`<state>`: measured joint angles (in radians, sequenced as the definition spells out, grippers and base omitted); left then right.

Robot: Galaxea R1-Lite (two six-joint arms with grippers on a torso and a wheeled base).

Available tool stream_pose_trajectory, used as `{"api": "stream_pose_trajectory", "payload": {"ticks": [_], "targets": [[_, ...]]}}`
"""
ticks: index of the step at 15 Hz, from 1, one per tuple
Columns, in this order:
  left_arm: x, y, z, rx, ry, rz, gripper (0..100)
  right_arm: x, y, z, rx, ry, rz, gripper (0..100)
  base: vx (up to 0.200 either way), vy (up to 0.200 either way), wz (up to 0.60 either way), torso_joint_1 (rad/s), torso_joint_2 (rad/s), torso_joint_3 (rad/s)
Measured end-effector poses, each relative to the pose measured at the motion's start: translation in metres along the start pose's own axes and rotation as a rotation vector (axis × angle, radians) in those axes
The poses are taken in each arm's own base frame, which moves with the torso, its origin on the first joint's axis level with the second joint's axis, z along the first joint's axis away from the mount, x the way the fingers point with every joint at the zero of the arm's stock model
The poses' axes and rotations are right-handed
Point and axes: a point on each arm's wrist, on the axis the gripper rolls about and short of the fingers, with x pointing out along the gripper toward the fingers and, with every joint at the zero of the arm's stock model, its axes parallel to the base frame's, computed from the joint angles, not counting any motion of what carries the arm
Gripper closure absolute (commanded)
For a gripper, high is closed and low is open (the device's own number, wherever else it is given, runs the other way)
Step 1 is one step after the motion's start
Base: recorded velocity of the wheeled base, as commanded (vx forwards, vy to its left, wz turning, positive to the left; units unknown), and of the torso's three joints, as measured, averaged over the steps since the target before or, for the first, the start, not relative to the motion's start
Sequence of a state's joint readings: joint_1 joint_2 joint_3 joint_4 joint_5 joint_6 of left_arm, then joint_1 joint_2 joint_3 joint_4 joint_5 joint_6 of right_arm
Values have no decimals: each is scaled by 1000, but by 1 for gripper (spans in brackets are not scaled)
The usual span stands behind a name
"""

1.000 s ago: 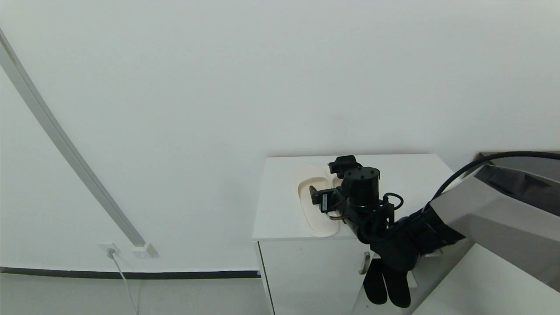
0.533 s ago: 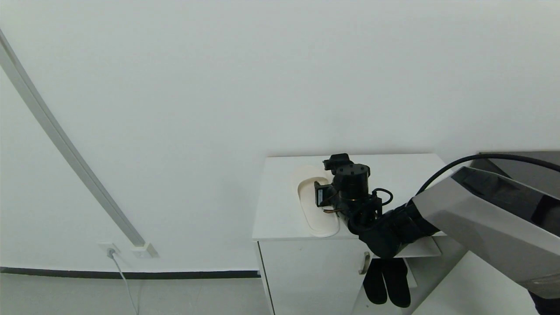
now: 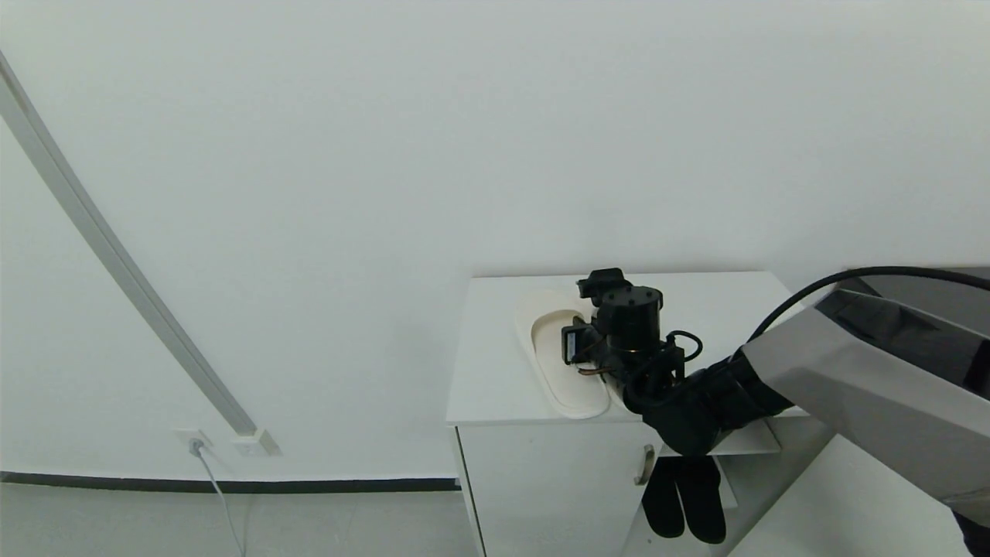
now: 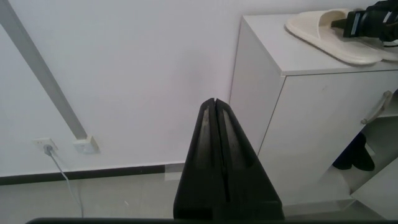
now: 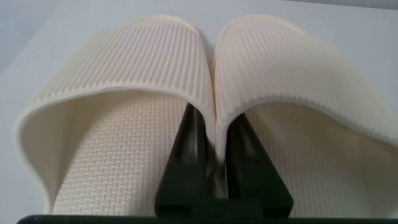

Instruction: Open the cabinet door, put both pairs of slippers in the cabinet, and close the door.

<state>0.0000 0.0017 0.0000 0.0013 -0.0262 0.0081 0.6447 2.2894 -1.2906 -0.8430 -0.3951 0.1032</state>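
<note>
A pair of cream slippers [image 3: 553, 363] [image 5: 124, 93] [image 4: 329, 31] lies side by side on top of the white cabinet [image 3: 503, 387] [image 4: 311, 118]. My right gripper [image 3: 578, 344] [image 5: 214, 149] has one finger inside each slipper and is shut on their two touching inner edges. A pair of black slippers [image 3: 684, 495] [image 4: 354, 155] stands in the open right half of the cabinet, under a shelf [image 3: 750, 441]. My left gripper [image 4: 214, 124] is shut and empty, low down and to the left of the cabinet.
The cabinet's left door [image 3: 557, 487] is shut, its handle [image 3: 646, 464] [image 4: 378, 107] next to the opening. The right door [image 3: 851, 503] stands open. A slanted wall conduit [image 3: 116, 255] ends at a socket [image 3: 193, 442] with a cable.
My right arm has drawn back slightly to the right, and the cream slippers have shifted a little with it. The left gripper's earlier position is not shown.
</note>
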Motion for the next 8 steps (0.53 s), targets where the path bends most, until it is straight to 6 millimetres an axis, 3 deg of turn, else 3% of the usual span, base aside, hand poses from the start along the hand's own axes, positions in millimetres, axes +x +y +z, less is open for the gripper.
{"api": "stream_pose_trajectory", "payload": {"ticks": [4, 8], "targets": [[0, 0, 0, 1, 0, 0, 100, -44, -8, 23, 3, -8, 69, 100, 0, 0, 0, 0, 0, 0], [0, 0, 0, 3, 0, 0, 100, -107, -13, 39, -3, -4, 127, 100, 0, 0, 0, 0, 0, 0]]}}
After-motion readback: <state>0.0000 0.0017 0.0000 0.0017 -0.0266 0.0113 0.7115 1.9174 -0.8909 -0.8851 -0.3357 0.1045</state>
